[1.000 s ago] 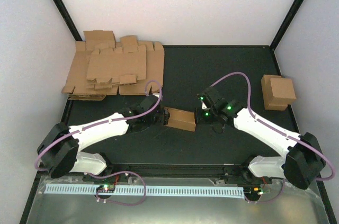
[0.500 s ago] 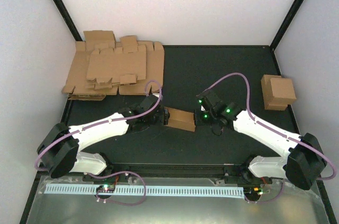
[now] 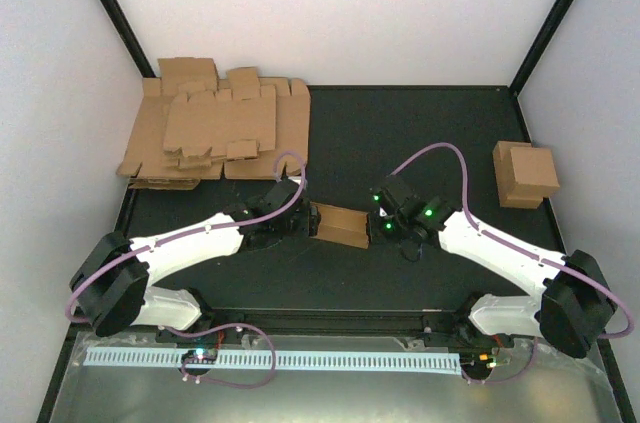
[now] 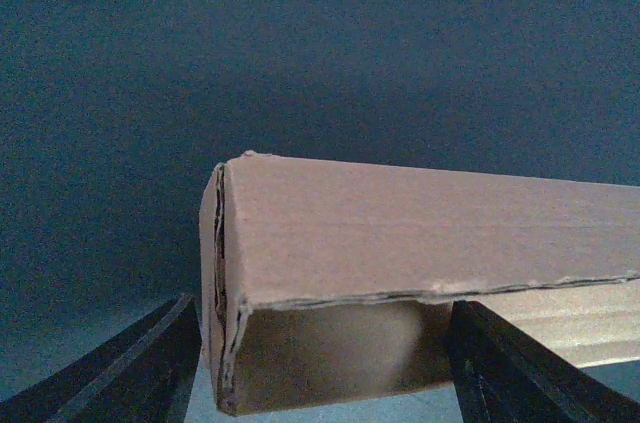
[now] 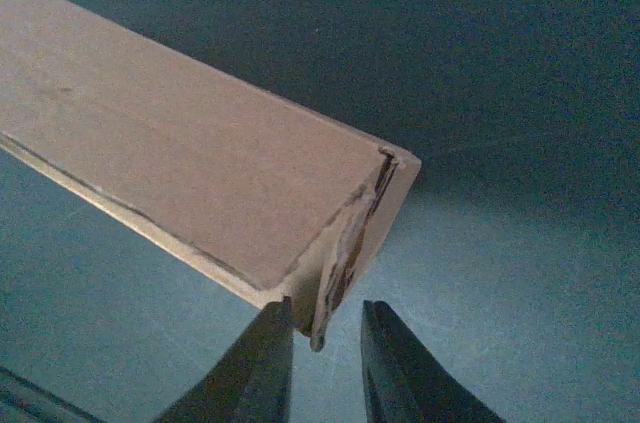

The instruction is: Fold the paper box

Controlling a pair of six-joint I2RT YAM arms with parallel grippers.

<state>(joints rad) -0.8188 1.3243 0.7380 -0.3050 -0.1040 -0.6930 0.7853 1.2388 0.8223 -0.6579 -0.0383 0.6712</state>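
The paper box [image 3: 338, 227] is a small brown cardboard box lying on the black table between my two arms. My left gripper [image 3: 305, 220] is part open at its left end. In the left wrist view one finger [image 4: 160, 353] is outside the box's end wall and the other inside its opening. My right gripper [image 3: 377, 223] sits at the box's right end, jaws slightly open. In the right wrist view the box corner [image 5: 200, 173] and its loose flap edge [image 5: 345, 263] hang between the fingers of the right gripper [image 5: 327, 305]. The flap is a little closer to the left finger [image 5: 265, 353] than to the other.
A pile of flat brown cardboard blanks [image 3: 215, 133] lies at the back left. Two folded boxes are stacked by the right wall. White walls close the table on three sides, and a metal ledge [image 3: 330, 383] runs along the front.
My right gripper has moved a little down and to the front at the box's end and its jaws have parted from shut. The left gripper and box have barely moved.
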